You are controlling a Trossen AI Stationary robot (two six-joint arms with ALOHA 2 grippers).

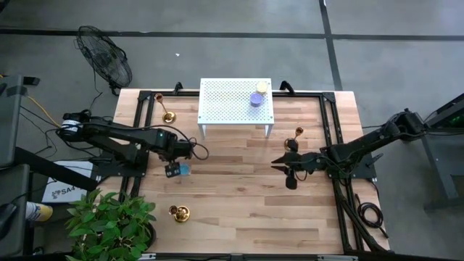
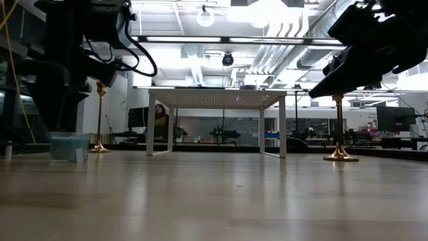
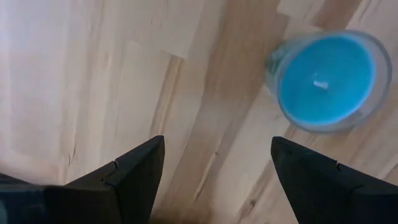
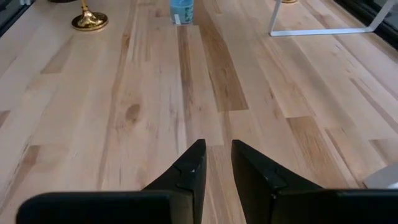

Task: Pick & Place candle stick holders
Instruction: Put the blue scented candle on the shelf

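Note:
Three gold candle stick holders stand upright on their round bases on the wooden table: one at the far left [image 1: 168,116], one right of the white stand [image 1: 298,131], one near the front edge [image 1: 178,212]. My left gripper [image 1: 174,169] points down, open and empty, just beside a blue candle in a glass [image 3: 326,79]. My right gripper [image 1: 276,164] hovers at the table's middle right, pointing toward the left edge, its fingers [image 4: 217,149] a narrow gap apart and empty. The front holder also shows in the right wrist view [image 4: 89,22].
A white perforated stand [image 1: 235,101] at the far middle carries a purple candle [image 1: 257,99] and a yellow candle [image 1: 262,87]. Black rails [image 1: 330,116] run along the table's sides. A plant [image 1: 109,221] stands at the front left corner, a fan [image 1: 105,61] beyond the far left.

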